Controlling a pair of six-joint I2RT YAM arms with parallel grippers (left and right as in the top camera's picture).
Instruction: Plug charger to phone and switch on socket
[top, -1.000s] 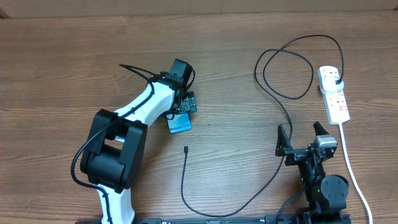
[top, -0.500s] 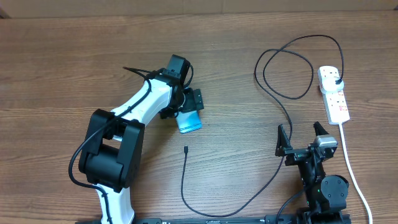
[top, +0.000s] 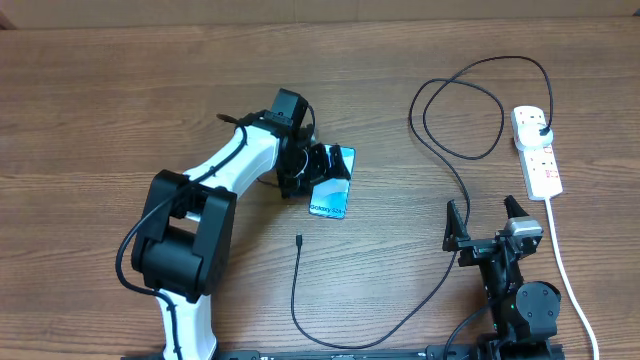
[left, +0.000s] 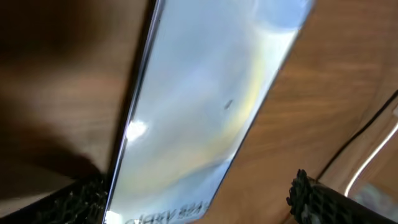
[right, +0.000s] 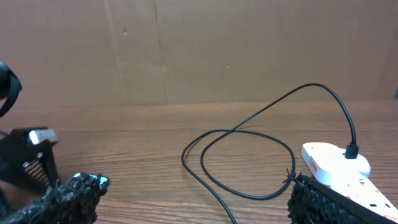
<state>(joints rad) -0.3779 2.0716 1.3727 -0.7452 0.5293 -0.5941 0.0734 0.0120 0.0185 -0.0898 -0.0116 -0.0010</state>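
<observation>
The left gripper (top: 330, 168) is standing wide open over the phone (top: 330, 197) and clamping nothing; in the wrist view the lit screen is filling the space between the jaws, with the dark edge running just beside one finger (left: 84, 199) and a plain gap showing on the other side; whether that finger is touching the edge, I cannot tell. The phone is lying face up and aslant near the middle of the worktop (top: 100, 100). The right gripper (top: 486, 220) is likewise gaping fully and holding nothing, held up above the worktop on the right side.

Outward from the phone, the connector tip (top: 299, 240) of the charger (top: 297, 268) is lying loose, near the phone but apart from it; the cable is curving past the right gripper, looping, and ending at the socket (top: 540, 165) on the far right.

The likely trouble, as I judge it: the open jaws are bearing on one side only, so the phone may be skidding or turning rather than being held; its port may be ending up facing away from the tip; the loose loops may be snagging the right arm and dragging the socket when the tip is lifted.

No tray or box is showing; the socket is the only thing receiving another, with the white charger (top: 541, 128) sitting in its far outlet; the switch positions are too small to read.
</observation>
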